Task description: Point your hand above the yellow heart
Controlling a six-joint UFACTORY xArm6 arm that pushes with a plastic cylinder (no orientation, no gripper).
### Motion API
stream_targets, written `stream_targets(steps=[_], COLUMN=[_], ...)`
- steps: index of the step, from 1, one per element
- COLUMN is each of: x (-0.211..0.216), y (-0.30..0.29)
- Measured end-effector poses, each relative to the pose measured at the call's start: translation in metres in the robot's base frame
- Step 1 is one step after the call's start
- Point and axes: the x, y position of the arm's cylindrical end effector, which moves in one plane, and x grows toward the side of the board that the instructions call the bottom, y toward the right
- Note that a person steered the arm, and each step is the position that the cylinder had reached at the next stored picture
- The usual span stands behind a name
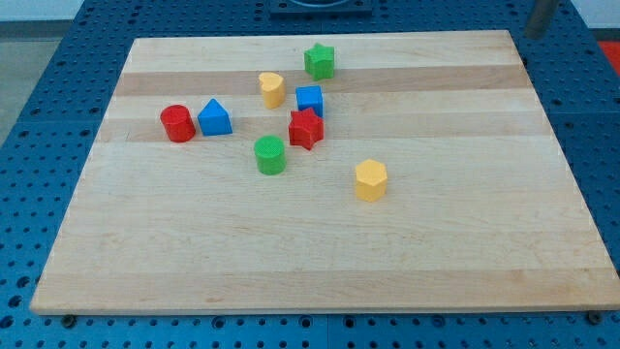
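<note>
Wooden tabletop (320, 252), contents: yellow heart-shaped block (272, 89) — upper centre, just left of the blue cube block (310, 99), above the red star-shaped block (306, 128). My tip — in view at the top right corner, beyond the board; the hand's state cannot be told.

Bright even overhead light, soft short shadows under blocks, mild sheen on board (320, 252), top corners slightly blurred.

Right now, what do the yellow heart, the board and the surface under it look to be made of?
Yellow heart: probably moulded or printed plastic, matte, uniform solid colour. Board: light wood, joined planks, grain and seams visible, smooth satin finish. Surface under it: blue perforated sheet, likely painted metal, though that's a guess. My tip is in view, but blurred.
</note>
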Motion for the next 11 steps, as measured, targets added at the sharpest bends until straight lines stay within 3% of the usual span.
stream_targets(steps=[2, 4, 6, 8, 9, 11], x=[0.049, 0.029, -0.008, 0.015, 0.057, 0.070], y=[-0.064, -0.116, -0.242, -0.375, -0.374, -0.420])
